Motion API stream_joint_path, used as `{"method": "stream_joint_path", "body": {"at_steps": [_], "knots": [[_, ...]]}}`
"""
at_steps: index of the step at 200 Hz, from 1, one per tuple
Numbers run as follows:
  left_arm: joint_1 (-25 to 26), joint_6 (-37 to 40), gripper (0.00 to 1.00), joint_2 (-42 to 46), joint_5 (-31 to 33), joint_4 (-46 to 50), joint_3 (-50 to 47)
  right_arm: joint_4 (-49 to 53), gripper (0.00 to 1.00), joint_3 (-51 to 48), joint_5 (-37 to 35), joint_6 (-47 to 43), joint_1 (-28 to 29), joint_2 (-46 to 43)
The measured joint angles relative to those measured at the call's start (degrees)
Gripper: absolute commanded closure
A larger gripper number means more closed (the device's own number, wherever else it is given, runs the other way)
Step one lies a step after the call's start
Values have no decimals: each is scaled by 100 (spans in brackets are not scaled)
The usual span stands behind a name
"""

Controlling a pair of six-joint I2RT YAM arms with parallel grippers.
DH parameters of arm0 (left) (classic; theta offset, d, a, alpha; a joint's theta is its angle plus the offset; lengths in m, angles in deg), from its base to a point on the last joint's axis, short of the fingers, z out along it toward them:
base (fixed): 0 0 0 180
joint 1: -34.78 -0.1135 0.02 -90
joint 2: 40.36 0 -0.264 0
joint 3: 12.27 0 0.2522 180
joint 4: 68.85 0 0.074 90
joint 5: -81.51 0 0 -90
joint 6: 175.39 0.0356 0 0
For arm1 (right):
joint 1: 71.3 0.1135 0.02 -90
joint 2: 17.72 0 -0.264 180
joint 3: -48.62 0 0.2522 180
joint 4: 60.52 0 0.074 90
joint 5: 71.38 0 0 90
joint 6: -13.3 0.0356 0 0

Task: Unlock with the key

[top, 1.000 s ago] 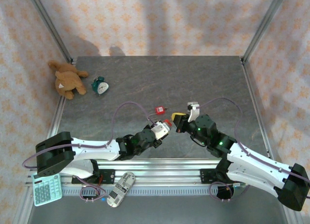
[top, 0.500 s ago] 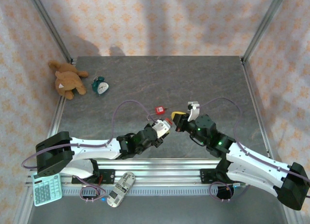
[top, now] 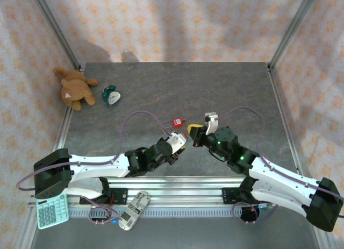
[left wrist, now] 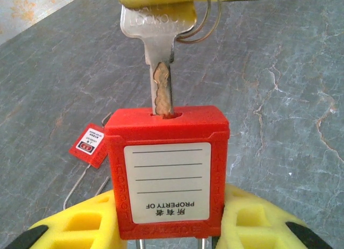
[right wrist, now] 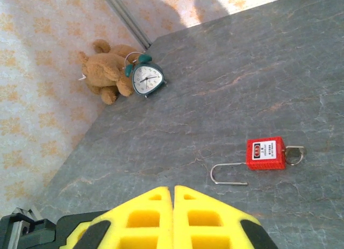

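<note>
Where the two arms meet above the near middle of the bench (top: pixel 226 87), the lock and key are joined in the air. The left claw (left wrist: pixel 171 230) pinches a red padlock (left wrist: pixel 167 173) low on its body, with a yellow pad (left wrist: pixel 75 227) pressed to either side. The label faces the left wrist camera and reads upside down, "PROPERTY OF". Two shackle legs show just below the body, between the pads.

The key (left wrist: pixel 159 71) stands in the slot on the padlock's upper face, in line with the body. Only the tip is inside and most of the blade shows. The head is gripped from above by the right claw (right wrist: pixel 173 208), whose yellow fingers (right wrist: pixel 207 214) lie pressed together with only a thin seam between them. A wire key ring (left wrist: pixel 207 20) hangs off the key head beside that grip.

A second red padlock (right wrist: pixel 266 153) lies flat on the bench just beyond the two claws, apart from both, its thin shackle (right wrist: pixel 228 176) pulled out.

At the far left corner, a brown teddy bear (top: pixel 75 89) lies with a small teal alarm clock (top: pixel 111 95) just beside it. On the near rail by the left arm's base are a pale green calculator (top: pixel 52 211) and a remote control (top: pixel 134 210).
</note>
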Motion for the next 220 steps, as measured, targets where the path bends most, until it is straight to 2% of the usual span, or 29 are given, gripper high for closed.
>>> {"method": "stream_joint_path", "body": {"at_steps": [43,132,181,220], "knots": [[-22,-142,78,4,-68,210,52,-105,100,0,129,-4,-2,120],[-356,-437,79,348,-861,409,192,-293,100,-2,501,-179,9,184],[-391,-442,79,345,-890,597,197,-339,100,-2,557,-179,9,341],[-385,-313,79,339,-890,691,306,-140,96,-2,468,-184,9,118]]}}
